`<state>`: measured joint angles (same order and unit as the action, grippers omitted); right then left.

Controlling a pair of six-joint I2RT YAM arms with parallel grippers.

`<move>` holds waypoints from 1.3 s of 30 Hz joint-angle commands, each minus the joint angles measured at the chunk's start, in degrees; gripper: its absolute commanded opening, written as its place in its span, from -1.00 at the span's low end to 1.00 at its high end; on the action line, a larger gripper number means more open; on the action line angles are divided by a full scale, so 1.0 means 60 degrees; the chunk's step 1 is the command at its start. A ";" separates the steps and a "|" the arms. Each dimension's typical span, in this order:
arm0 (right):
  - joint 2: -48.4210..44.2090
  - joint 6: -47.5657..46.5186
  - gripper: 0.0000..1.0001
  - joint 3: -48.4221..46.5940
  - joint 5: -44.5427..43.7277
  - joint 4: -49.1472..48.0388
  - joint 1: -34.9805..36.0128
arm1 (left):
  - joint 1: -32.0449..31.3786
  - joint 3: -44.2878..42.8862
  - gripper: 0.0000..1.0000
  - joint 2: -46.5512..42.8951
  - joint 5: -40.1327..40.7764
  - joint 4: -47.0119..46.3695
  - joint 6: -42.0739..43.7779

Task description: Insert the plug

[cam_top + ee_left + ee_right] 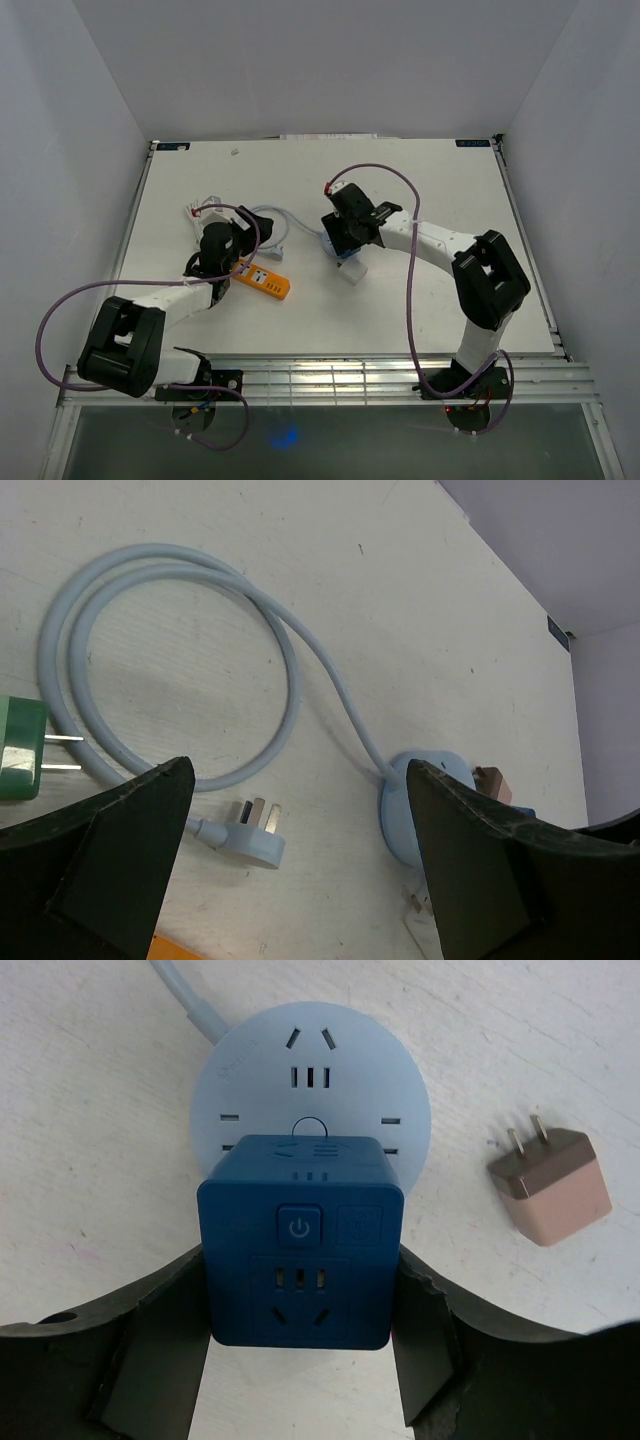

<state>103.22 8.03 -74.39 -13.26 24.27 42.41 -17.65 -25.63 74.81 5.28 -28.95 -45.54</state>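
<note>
The blue cube socket adapter [300, 1250] fills the middle of the right wrist view, clamped between the two dark fingers [150, 1350] of the right hand [300, 1290], one against each side. Its power button and socket face look at the camera. It overlaps the near part of the pale blue round socket hub [310, 1070]; whether it is seated in the hub cannot be told. To the right, apart from both, a pinkish-brown charger [550, 1185] lies on the white table [90, 1160] with its two prongs pointing away.

In the left wrist view the left hand [300, 770] hangs above the table with its fingers [120, 860] spread wide and nothing between them. Below it, the hub's pale blue cable [290, 670] lies in a loop, ending in a three-pin plug [255, 830]. A green adapter [20, 760] shows at the left edge, its two prongs pointing at the loop.

From the top view, the right hand is near the table's centre over the hub, and the left hand is just beside an orange power strip [263, 282].
</note>
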 commanded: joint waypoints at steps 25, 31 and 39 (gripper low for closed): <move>-0.3418 -0.0606 0.86 0.1895 -0.0017 0.0804 -0.0331 | 0.1358 -0.3111 0.96 0.0115 0.1465 0.7504 -0.2810; -0.3917 -0.0665 0.86 0.2042 0.0085 0.0569 -0.0389 | 0.2209 -0.4252 0.96 0.1109 0.1303 0.9334 -0.3745; -0.3961 -0.0738 0.86 0.2013 0.0320 0.0466 -0.0433 | 0.2224 -0.4737 0.96 0.1507 0.1156 0.9863 -0.4919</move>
<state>80.82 4.23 -62.08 -12.12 29.19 40.12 -4.36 -51.83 84.16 12.47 26.96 -70.17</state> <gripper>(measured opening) 0.929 0.979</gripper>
